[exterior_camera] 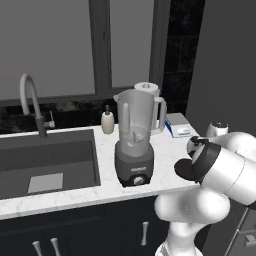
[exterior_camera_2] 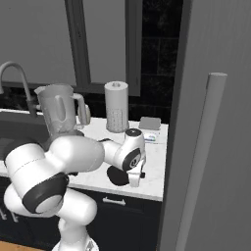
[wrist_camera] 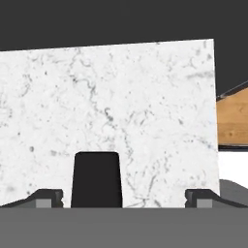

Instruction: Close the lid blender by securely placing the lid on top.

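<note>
A: What is the gripper [wrist_camera: 124, 196] doing?
B: Its jaws are spread wide, pointing down at the white marble counter [wrist_camera: 121, 106]. In the hand view a dark upright shape sits between the fingertips [wrist_camera: 48, 197]; I cannot tell what it is.

A: And the lid [exterior_camera_2: 117, 175]?
B: In the right base view the flat black disc lies on the counter near its front edge, directly under the wrist and partly hidden by the hand. In the left base view it shows as a dark patch [exterior_camera: 186, 170] beside the arm.

A: Where is the blender [exterior_camera: 135, 137]?
B: Upright on the counter to the lid's left, just right of the sink [exterior_camera: 47, 162], clear jar open at the top. A soap bottle [exterior_camera: 107, 121] and a paper towel roll [exterior_camera_2: 116, 107] stand behind it.
</note>
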Controlling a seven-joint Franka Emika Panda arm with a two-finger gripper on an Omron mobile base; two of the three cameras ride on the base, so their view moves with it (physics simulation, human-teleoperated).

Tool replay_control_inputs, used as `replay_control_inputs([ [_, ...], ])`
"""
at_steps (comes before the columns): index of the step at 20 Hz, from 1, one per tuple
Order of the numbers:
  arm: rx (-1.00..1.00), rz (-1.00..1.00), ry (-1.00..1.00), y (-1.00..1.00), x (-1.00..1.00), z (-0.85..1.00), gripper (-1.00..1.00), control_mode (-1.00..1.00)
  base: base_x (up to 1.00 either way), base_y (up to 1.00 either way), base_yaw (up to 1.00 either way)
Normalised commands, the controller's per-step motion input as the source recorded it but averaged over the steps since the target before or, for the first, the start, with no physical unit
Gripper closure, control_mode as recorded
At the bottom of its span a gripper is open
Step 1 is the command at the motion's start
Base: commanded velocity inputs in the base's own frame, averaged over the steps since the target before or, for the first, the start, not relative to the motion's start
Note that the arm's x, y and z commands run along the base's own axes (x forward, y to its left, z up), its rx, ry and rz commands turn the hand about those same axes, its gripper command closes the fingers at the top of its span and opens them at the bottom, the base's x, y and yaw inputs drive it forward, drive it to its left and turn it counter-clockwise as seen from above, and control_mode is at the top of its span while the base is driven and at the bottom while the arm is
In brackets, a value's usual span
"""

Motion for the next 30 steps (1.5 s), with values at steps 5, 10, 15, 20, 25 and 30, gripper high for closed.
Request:
replay_control_inputs([
  [5,0.0,0.0,0.0,0.0,0.13,-0.14,-1.0,-1.0,0.0,0.0,0.0],
  [10,0.0,0.0,0.01,0.02,0.22,-0.17,-1.0,-1.0,0.0,0.0,0.0],
  [15,0.0,0.0,0.02,0.0,0.17,-0.13,-1.0,-1.0,0.0,0.0,0.0],
  [20,0.0,0.0,0.03,0.09,0.13,-0.24,-1.0,-1.0,0.0,0.0,0.0],
  [25,0.0,0.0,0.04,0.15,0.03,-0.46,1.0,-1.0,0.0,0.0,0.0],
  [30,0.0,0.0,0.01,0.32,-0.01,-0.6,1.0,-1.0,0.0,0.0,0.0],
])
